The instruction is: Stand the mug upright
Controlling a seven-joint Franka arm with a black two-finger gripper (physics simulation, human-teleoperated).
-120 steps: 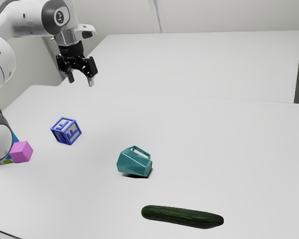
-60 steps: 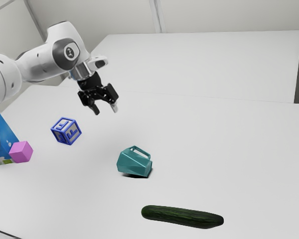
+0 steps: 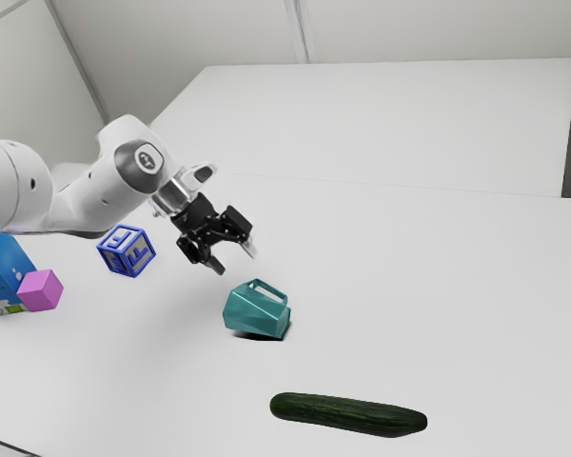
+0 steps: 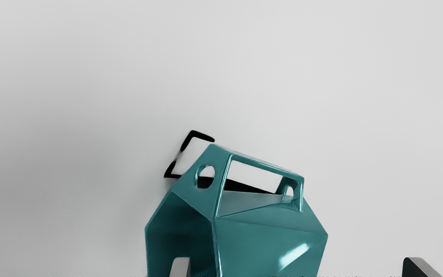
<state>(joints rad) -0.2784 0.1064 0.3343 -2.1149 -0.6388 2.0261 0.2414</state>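
mug: the teal mug (image 3: 255,312) lies tipped on its side on the tabletop (image 3: 409,305), not upright.
mug handle: the handle (image 4: 260,163) stands up from the mug's side, an angular loop with a hole through each of its end pieces.
mug ends: in the wrist view one end is much darker than the faceted side beside it; whether that is the mouth or the base, i cannot tell.
mug and gripper: in the exterior view the mug sits below the gripper (image 3: 234,260) and a little toward the exterior view's right, near it but apart.
gripper fingers: spread wide, with nothing clamped between them.
finger alignment: in the wrist view one finger (image 4: 181,267) overlaps the mug's darker end, while the other finger (image 4: 417,267) is out past the mug's opposite end, with bare tabletop between.
arm: the white arm (image 3: 105,195) reaches in from the exterior view's left, its hand slanting down toward the mug.
shadow: a black shadow (image 4: 244,186) shows on the tabletop through and beside the handle.
cucumber: a dark green cucumber (image 3: 348,415) lies lower in the exterior view and toward its right, apart from the mug.
lettered block: a blue and grey block (image 3: 127,251) sits toward the exterior view's left.
pink cube: the cube (image 3: 40,291) is in front of a blue box (image 3: 5,268) at the exterior view's left edge.
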